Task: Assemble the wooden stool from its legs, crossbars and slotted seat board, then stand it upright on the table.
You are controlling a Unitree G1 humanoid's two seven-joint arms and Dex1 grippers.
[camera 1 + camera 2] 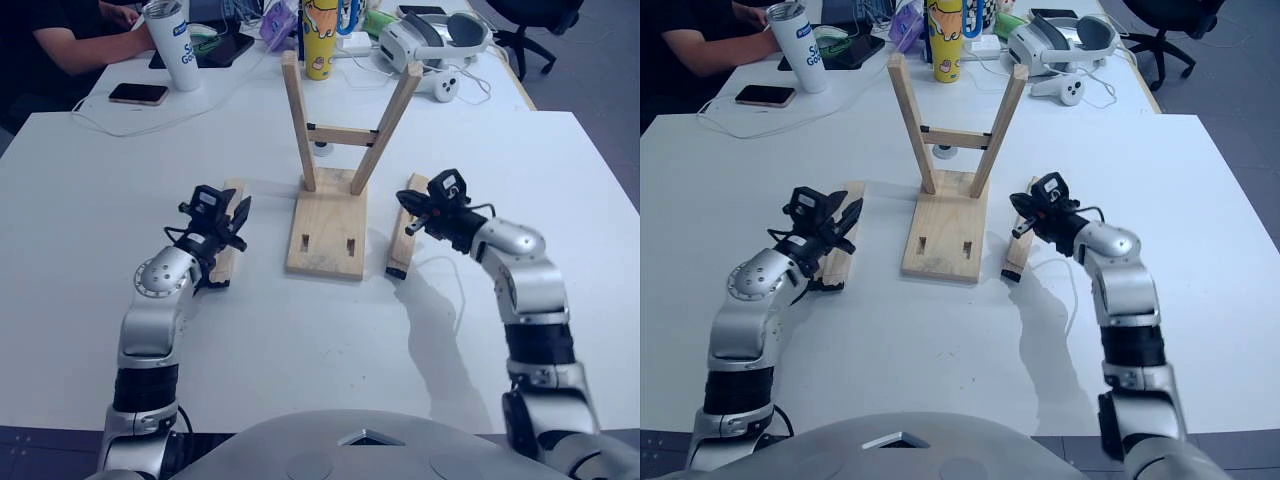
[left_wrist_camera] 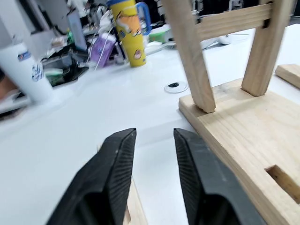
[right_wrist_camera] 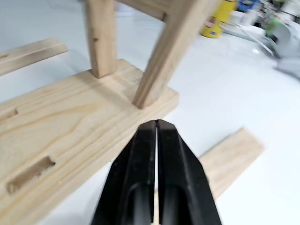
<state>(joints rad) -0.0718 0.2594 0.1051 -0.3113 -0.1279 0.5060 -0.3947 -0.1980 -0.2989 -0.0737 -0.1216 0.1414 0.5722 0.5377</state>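
Two standing legs [image 1: 298, 120], joined by a crossbar [image 1: 342, 135], already sit in the far slots of the seat board [image 1: 325, 225], which lies flat mid-table; its two near slots [image 1: 304, 241] are bare, so we judge the job about half done, with the second leg pair still loose. One loose leg [image 1: 224, 268] lies just left of the board, and the left gripper [image 1: 238, 212] hangs over it with fingers parted and holding nothing; the other loose leg [image 1: 402, 250] lies just right, with the right gripper [image 1: 410, 225] above it, fingers pressed together on nothing. Next, we think, each hand must grasp its leg and seat it in a near slot. On the far desk stand a white tumbler [image 1: 172, 45] and a yellow cup [image 1: 320, 40]; we cannot tell their contents.
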